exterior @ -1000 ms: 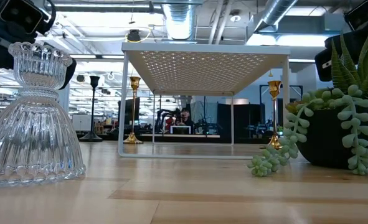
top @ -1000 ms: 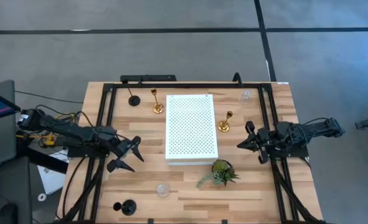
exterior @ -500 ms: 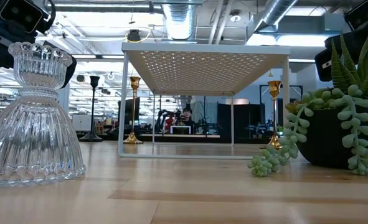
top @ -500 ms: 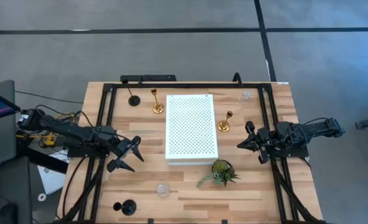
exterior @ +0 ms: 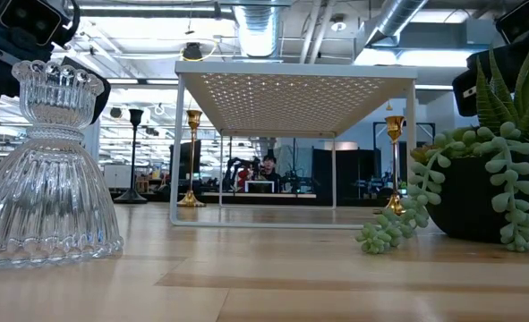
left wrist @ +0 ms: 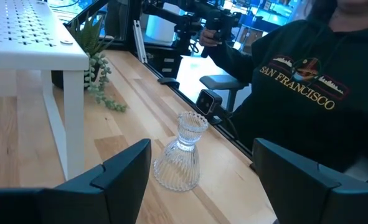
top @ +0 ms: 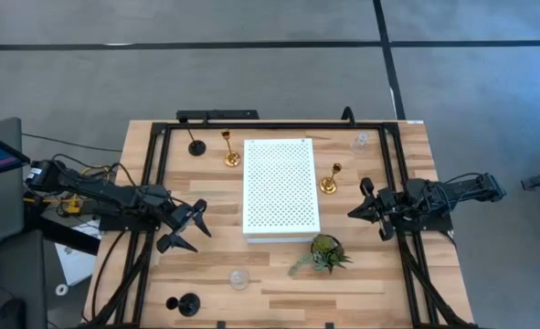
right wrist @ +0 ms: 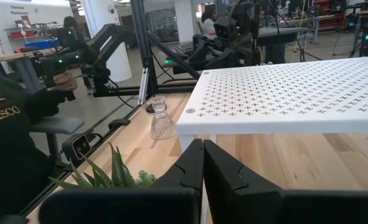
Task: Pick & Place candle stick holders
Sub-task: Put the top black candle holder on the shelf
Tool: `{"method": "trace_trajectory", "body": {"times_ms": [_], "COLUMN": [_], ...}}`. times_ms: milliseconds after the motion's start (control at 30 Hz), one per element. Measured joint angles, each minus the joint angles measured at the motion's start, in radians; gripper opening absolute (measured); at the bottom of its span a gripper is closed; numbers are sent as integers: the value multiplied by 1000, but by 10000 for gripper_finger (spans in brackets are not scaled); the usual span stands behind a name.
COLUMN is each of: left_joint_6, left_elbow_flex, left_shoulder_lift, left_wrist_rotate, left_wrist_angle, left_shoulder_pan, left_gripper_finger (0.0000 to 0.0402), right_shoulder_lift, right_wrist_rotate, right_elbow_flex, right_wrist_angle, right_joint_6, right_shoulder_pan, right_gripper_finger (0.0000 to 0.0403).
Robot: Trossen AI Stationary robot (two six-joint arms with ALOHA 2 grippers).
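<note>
Six candle stick holders stand upright on their round bases on the wooden table. A black one and a gold one are at the far left. A gold one and a clear one are to the right of the white perforated board. A clear one and a black one stand near the front edge. My left gripper is open and empty, left of the board, pointing toward the near clear holder. My right gripper is shut and empty, right of the board.
The board stands on thin legs in the table's middle. A small green plant sits at its near right corner. A black frame runs along the table's edges. A person in a dark sweatshirt is by the table's near edge.
</note>
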Motion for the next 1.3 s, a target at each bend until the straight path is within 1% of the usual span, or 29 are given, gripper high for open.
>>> {"method": "trace_trajectory", "body": {"times_ms": [1300], "left_joint_6": [-4], "left_elbow_flex": [0], "left_shoulder_lift": [0], "left_wrist_rotate": [-19], "left_wrist_angle": [23], "left_shoulder_pan": [0], "left_gripper_finger": [277], "right_shoulder_lift": [0], "right_wrist_rotate": [0], "right_elbow_flex": [0], "right_wrist_angle": [0], "right_joint_6": [-1], "right_shoulder_pan": [0], "right_gripper_finger": [1]}}
